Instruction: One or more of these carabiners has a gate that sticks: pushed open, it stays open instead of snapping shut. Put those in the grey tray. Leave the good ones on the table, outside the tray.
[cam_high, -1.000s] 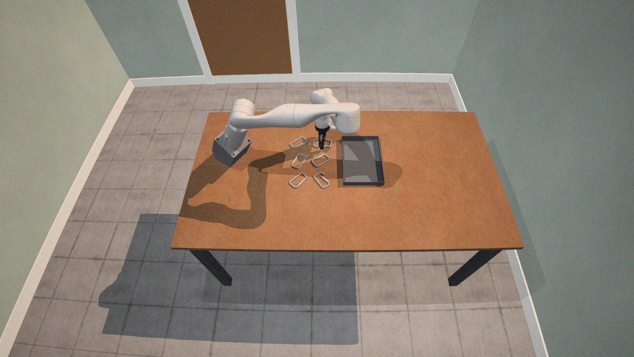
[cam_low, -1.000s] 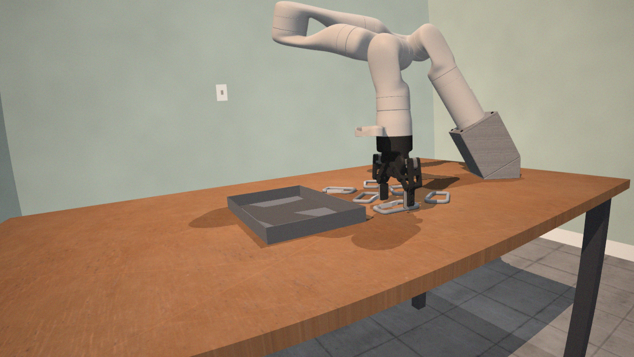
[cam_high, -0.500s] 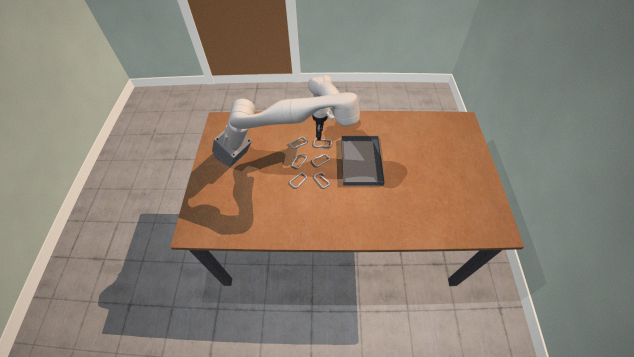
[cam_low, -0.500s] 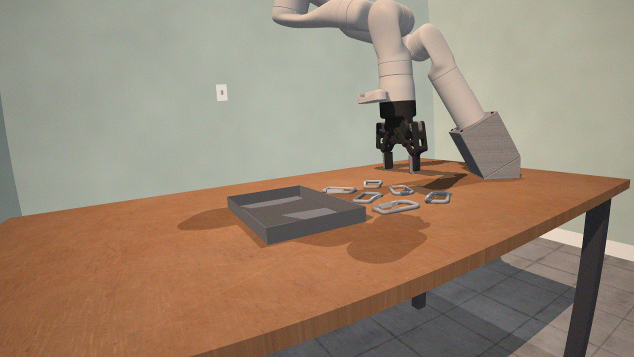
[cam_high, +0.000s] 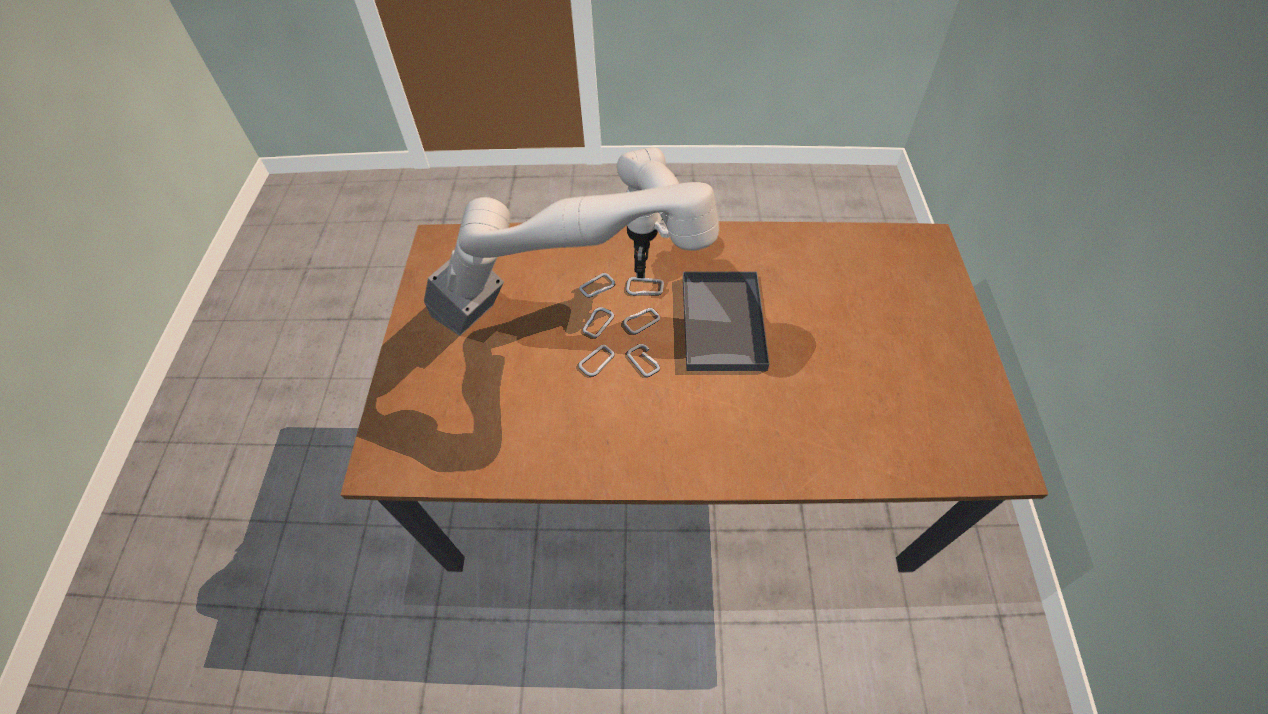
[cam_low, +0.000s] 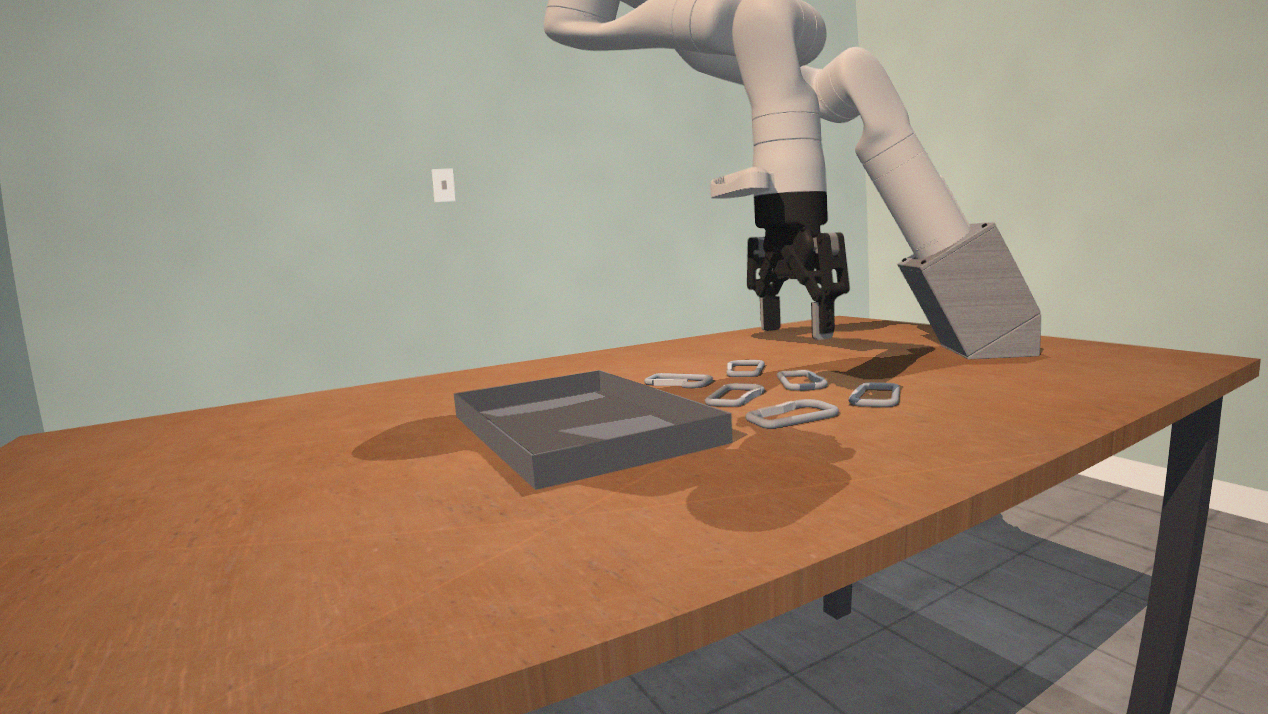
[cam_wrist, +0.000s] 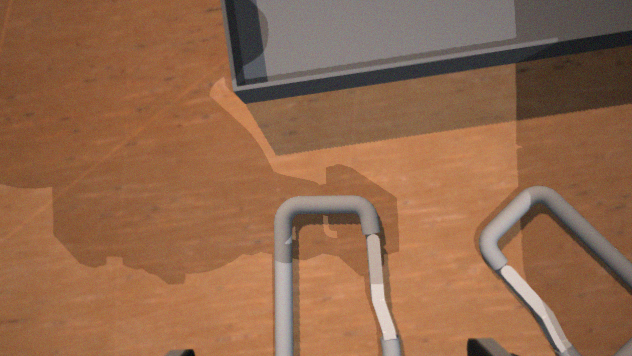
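Several grey carabiners lie in two rows on the table, left of the grey tray, which holds nothing. My gripper hangs open and empty a little above the back-row carabiner nearest the tray. In the exterior view the gripper is well clear of that carabiner. In the wrist view the carabiner lies flat below me, its lighter gate on the right side. Both fingertips just show at the bottom edge. A second carabiner lies to its right.
The tray's corner is at the top of the wrist view, a short gap from the carabiner. The arm's base stands at the table's left edge. The other carabiners lie close together beside the one below me.
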